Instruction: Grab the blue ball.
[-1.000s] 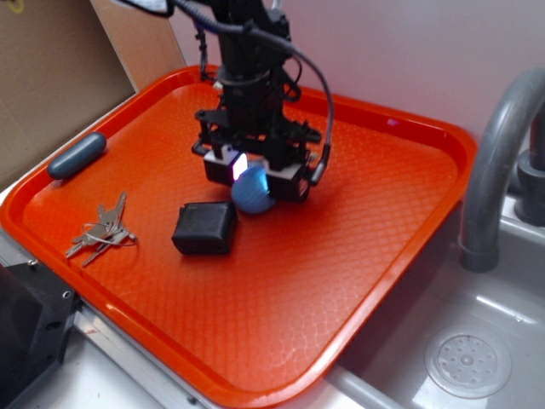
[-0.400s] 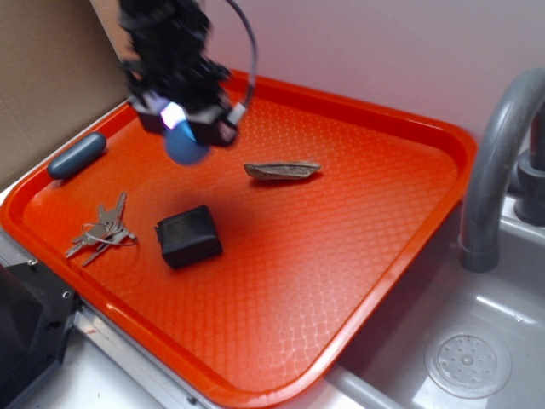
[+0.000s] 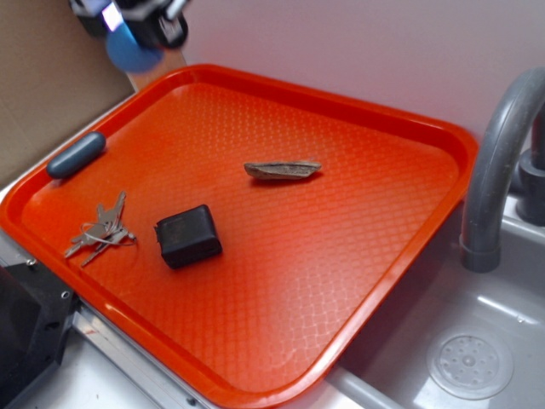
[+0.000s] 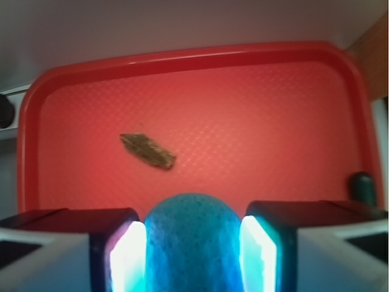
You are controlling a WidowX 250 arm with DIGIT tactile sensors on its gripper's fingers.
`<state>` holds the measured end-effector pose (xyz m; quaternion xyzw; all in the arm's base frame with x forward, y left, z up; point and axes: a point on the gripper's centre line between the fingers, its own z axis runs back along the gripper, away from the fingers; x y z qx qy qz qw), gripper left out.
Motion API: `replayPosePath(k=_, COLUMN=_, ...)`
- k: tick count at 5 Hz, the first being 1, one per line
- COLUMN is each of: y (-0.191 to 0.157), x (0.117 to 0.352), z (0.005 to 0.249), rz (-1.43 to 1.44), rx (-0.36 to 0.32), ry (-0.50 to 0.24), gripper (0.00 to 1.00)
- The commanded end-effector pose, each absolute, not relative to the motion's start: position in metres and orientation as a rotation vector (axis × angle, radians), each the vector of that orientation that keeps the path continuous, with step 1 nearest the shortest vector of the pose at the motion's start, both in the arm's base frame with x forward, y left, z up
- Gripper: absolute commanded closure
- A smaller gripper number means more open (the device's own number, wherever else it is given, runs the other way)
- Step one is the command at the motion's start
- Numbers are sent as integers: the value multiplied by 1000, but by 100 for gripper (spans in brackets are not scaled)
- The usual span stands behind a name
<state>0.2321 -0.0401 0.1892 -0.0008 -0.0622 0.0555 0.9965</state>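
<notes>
Gripping the blue ball (image 4: 190, 240) between both lit pads (image 4: 129, 255), we note the gripper (image 3: 132, 17) clamped on it, raised high above the orange tray, clear of everything below.

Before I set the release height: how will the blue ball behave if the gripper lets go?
The blue ball is round, so it would probably roll on the orange tray. Its pitted, foam-like surface suggests it is light and grippy. Held high in the gripper, it may bounce toward the sink.
</notes>
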Motion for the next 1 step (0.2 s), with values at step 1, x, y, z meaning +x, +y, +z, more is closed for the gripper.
replayPosePath(k=1, y=-44, x=243, z=197, rz=122, rx=14, ry=-138, gripper=100)
